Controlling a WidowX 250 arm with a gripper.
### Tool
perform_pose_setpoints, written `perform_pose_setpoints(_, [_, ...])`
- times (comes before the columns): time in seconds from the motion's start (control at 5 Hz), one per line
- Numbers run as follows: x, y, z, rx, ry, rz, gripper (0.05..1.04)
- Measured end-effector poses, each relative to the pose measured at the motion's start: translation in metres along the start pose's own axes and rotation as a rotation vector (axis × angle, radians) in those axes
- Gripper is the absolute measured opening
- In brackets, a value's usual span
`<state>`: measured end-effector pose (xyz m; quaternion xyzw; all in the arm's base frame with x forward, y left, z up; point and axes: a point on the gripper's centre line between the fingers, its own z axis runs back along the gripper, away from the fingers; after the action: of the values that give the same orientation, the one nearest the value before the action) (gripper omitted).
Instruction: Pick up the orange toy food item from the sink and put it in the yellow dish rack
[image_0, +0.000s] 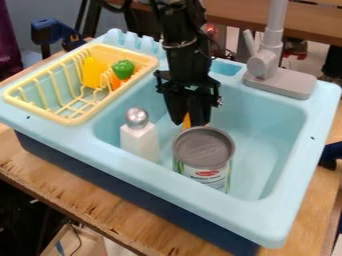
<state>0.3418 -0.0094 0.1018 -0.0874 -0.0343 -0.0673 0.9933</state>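
I find the black two-finger gripper (190, 120) lowered into the basin of the light-blue toy sink (284, 212), near its far side. I cannot tell whether it is open or closed. A slim orange item (186, 121) shows at its lower end, just beyond the can's rim; whether it is gripped or merely behind or beside the gripper, I cannot determine.

Nearest the gripper on my side stands an upright can (204, 149) with a grey lid and a white label. It is the main obstruction to approach from the near side. To the left in my view stands a white bottle (139, 141) with a silver ball-shaped top, upright and apart from the can. The grey toy faucet (279, 82) rises from the far right rim.

At the left of the sink I note a pale-yellow dish rack (80, 119) holding a yellow piece (93, 73), a green toy pepper (123, 69) and an orange piece (116, 81) below the pepper. The sink rests on a wooden table (100, 200).

The can hides the lower part of the orange item, which I cannot identify further. The rack bars partly cover the orange piece. The faucet is cut off by the top edge.
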Motion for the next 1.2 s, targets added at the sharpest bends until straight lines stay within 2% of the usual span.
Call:
perform_pose_setpoints(0.2, [-0.005, -0.003, 0.036, 0.012, -0.077, 0.041, 0.533])
perform_pose_setpoints(0.4, [-0.016, -0.014, 0.084, 0.033, -0.175, -0.004, 0.533])
perform_pose_setpoints(0.6, [-0.03, -0.017, 0.124, 0.162, -0.144, 0.005, 0.533])
perform_pose_setpoints(0.8, [-0.05, -0.01, 0.136, 0.273, -0.089, 0.035, 0.533])
perform_pose_setpoints(1.0, [-0.073, 0.029, 0.144, 0.34, -0.049, 0.123, 0.533])
perform_pose_setpoints(1.2, [-0.094, 0.072, 0.147, 0.349, -0.039, 0.208, 0.533])
